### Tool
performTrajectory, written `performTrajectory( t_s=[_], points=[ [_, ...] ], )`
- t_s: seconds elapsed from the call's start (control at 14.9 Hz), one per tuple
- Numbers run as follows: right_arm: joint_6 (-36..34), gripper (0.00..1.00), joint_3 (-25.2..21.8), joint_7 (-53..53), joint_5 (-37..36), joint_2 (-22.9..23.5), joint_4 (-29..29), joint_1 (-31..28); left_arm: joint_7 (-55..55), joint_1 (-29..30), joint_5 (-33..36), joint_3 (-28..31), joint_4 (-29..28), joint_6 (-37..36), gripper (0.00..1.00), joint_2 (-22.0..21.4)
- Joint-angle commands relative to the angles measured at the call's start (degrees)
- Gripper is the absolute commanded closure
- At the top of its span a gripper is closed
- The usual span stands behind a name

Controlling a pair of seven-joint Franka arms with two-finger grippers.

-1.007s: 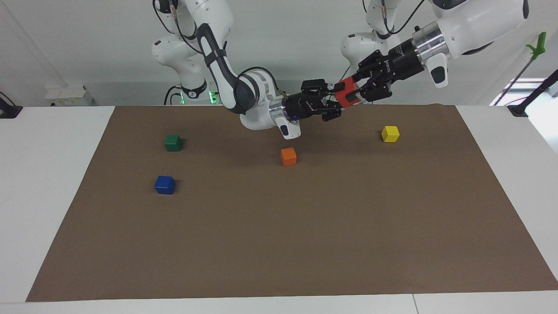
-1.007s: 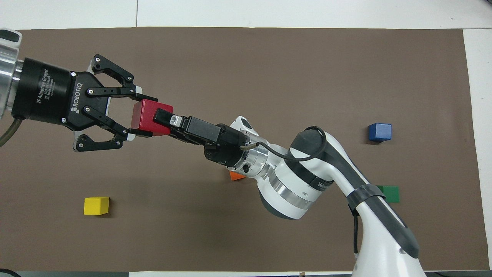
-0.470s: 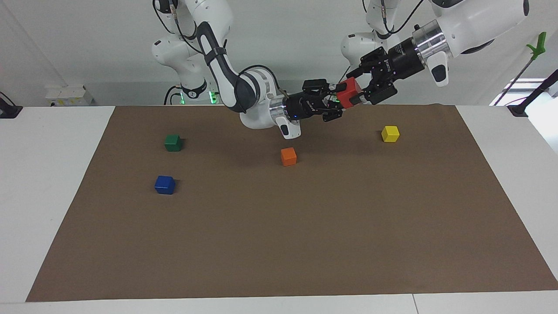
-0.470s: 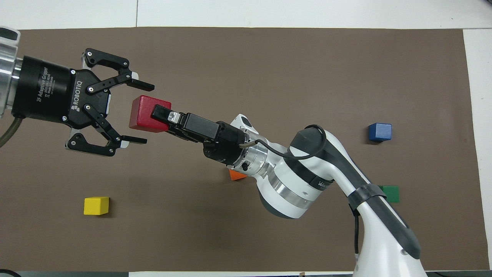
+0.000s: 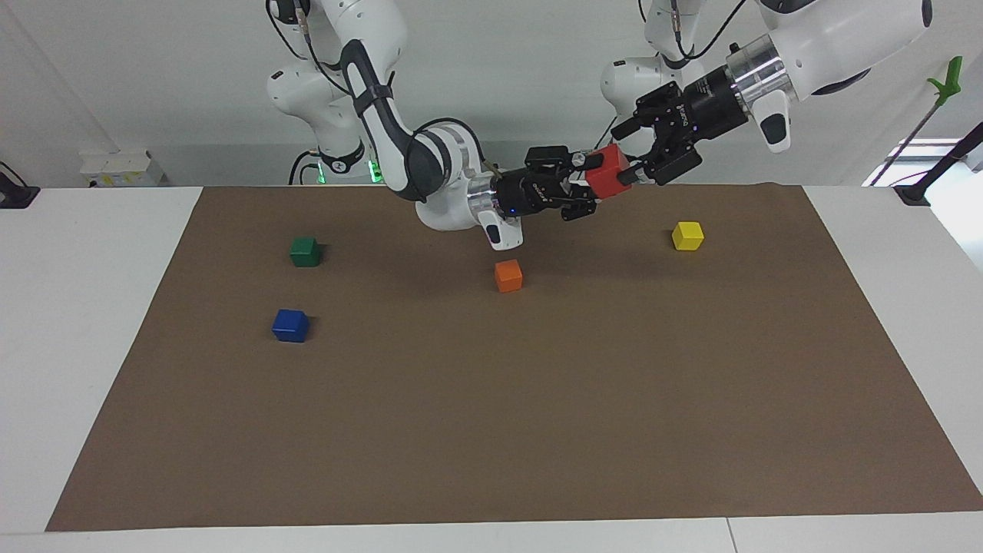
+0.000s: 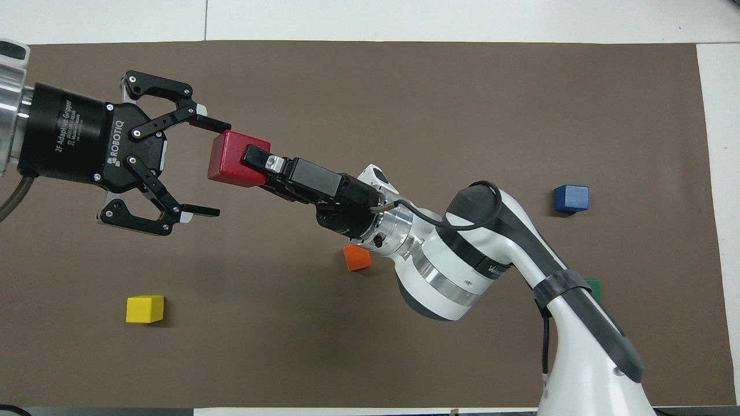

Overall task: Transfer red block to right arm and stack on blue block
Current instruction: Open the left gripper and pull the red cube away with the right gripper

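Observation:
The red block (image 5: 610, 170) is held up in the air by my right gripper (image 5: 595, 183), which is shut on it, over the mat well away from the robots' edge. In the overhead view the red block (image 6: 234, 167) sits at the tip of the right gripper (image 6: 245, 167). My left gripper (image 5: 623, 157) is open, its fingers spread to either side of the block's end without touching it; it also shows in the overhead view (image 6: 215, 167). The blue block (image 5: 290, 325) lies on the mat toward the right arm's end, also in the overhead view (image 6: 571, 198).
An orange cube (image 5: 508, 275) lies on the brown mat (image 5: 491, 422) under the right arm's wrist. A yellow cube (image 5: 687, 235) lies toward the left arm's end. A green cube (image 5: 305, 251) lies nearer to the robots than the blue block.
My left gripper has opened and let go of the red block. The right gripper now holds it alone and has drawn it slightly away toward the right arm's end.

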Motion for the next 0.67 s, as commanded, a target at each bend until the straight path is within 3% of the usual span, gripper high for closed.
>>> performTrajectory(
  t_s=[0.0, 0.2, 0.6],
  points=[
    [1.34, 1.00, 1.15, 0.41, 5.92, -0.54, -0.27, -2.60, -1.23, -0.32, -0.14, 0.06, 0.01, 0.53, 0.00, -0.72],
    [4.41, 1.00, 1.15, 4.18, -1.36, -2.99, -1.41, -6.11, -1.06, -0.23, 0.12, 0.06, 0.01, 0.45, 0.00, -0.72],
    [8.36, 1.00, 1.06, 13.32, -14.11, -7.83, -3.08, -12.44, 1.48, -0.14, 7.04, 0.32, -0.17, 0.18, 0.00, -1.60]
  ],
)
